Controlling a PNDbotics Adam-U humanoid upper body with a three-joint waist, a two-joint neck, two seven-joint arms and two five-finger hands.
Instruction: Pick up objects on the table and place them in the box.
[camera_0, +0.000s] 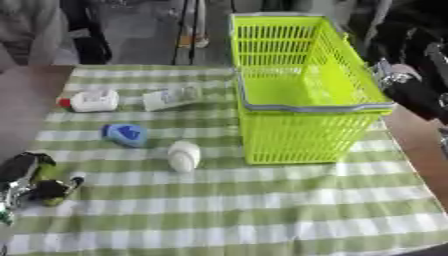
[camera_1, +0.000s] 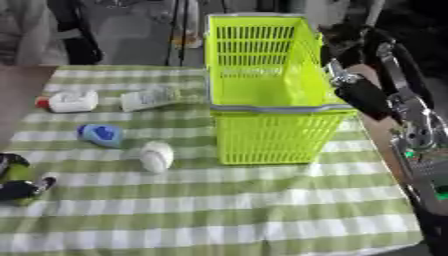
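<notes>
A bright yellow-green plastic mesh basket (camera_0: 302, 95) with a grey rim stands in the upper right of the frame on a table covered by a green and white checked cloth (camera_0: 245, 210); nothing can be seen inside it. Four items lie on the cloth to its left. Farthest toward the upper left is a white plastic bottle with a red cap (camera_0: 90, 100), lying on its side, and just beside it, nearer the basket, lies a clear bottle with a white label (camera_0: 171, 97). Below them, left of centre, sits a small blue rounded container (camera_0: 125, 134), and near it, toward the basket's front corner, a white rounded jar (camera_0: 184, 155) lying on its side. The robot's left hand (camera_0: 37, 182), black with some green, rests on the cloth at the lower left edge of the frame, its fingers curled, holding a yellow-green object, well apart from the blue container. The right arm (camera_1: 372, 97) comes in along the right edge beside the basket's right wall; whether the right hand is released or clenched cannot be told.
</notes>
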